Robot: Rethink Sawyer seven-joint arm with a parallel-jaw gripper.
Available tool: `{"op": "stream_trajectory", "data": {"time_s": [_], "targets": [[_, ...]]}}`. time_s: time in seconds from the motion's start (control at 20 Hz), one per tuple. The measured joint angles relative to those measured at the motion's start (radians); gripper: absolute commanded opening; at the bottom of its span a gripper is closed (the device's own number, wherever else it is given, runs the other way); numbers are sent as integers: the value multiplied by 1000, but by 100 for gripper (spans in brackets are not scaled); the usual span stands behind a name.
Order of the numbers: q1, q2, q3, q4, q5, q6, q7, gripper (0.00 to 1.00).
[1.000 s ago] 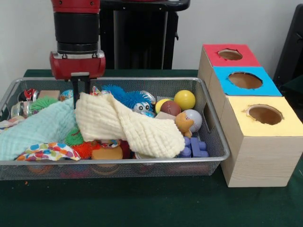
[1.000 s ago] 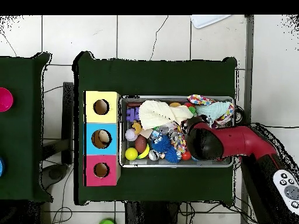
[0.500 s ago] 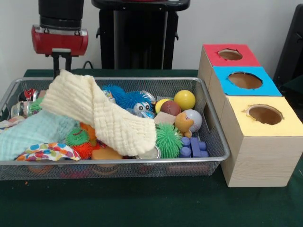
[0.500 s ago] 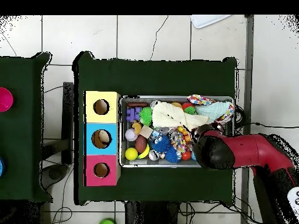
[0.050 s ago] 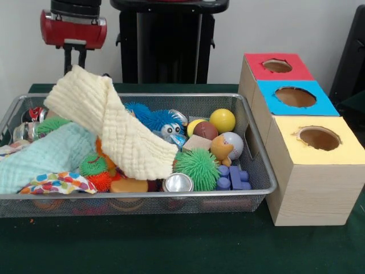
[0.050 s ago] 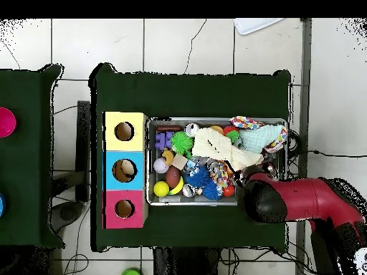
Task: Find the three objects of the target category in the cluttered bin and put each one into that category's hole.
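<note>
Front view shows the gripper pinching one corner of the cream cloth, which hangs limp from it across the wire bin. Soft and light, the cloth drapes and drags over the toys, so a corner grip suits it. Compared with a second ago, the cloth is raised and pulled aside, uncovering a green spiky ball and a metal can near the bin's front wall.

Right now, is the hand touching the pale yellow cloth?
Touching. In the front view the hand holds the top corner of the yellow cloth, which hangs lifted from it and drapes down into the wire bin.
</note>
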Motion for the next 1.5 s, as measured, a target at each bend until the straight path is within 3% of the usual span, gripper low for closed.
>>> {"op": "stream_trajectory", "data": {"time_s": [0.5, 0.7, 1.0, 1.5], "targets": [[121, -15, -159, 56, -38, -10, 7, 0], [207, -16, -269, 88, -49, -59, 29, 0], [277, -9, -374, 109, -49, -134, 68, 0], [306, -17, -480, 148, -36, -188, 91, 0]]}}
